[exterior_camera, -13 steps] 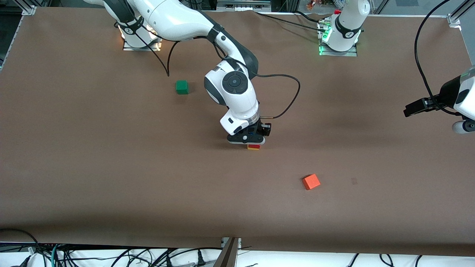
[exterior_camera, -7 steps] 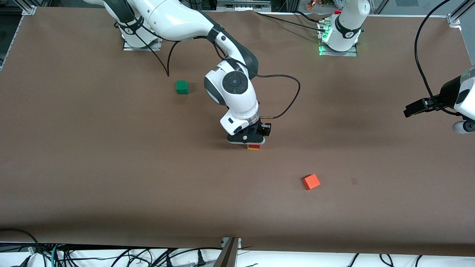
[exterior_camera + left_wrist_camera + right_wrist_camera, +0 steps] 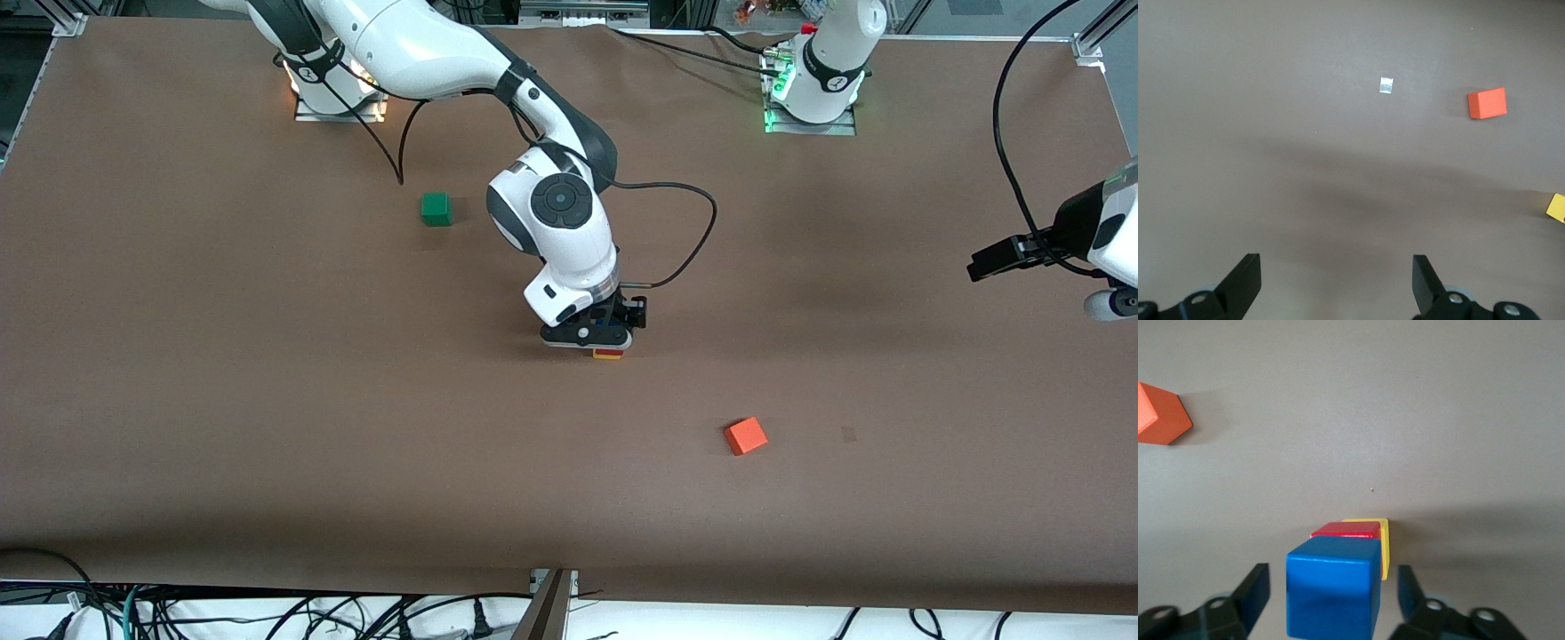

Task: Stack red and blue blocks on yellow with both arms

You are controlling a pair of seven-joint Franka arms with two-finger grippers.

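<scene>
Since a moment ago the right arm has stayed almost in place, while the cubes on the table (image 3: 267,400) are lying where they lay. Its right pincer (image 3: 1333,597) is hovering over the stack at mid-table, black fingers (image 3: 1253,593) standing apart on either side of the blue block (image 3: 1333,595) with a gap showing on each flank, so nothing is being squeezed. That plain-blue matte cube is sitting on the red block (image 3: 1346,531), and the red block is sitting on the yellow cube (image 3: 1378,540), whose bright flat face is peeking out along one side. In the front view only thin slivers of red (image 3: 608,353) and yellow (image 3: 608,358) are showing beneath the pincer's black body.

An orange cube (image 3: 745,436), lighter in tone and turned at an angle, is lying nearer the front camera than the stack. A green cube (image 3: 436,209) is resting closer to the right arm's base. The table is wearing a smooth, dull brown covering.

The left arm is waiting at its end of the table, its left pincer (image 3: 1337,283) hanging spread wide over bare brown surface.
</scene>
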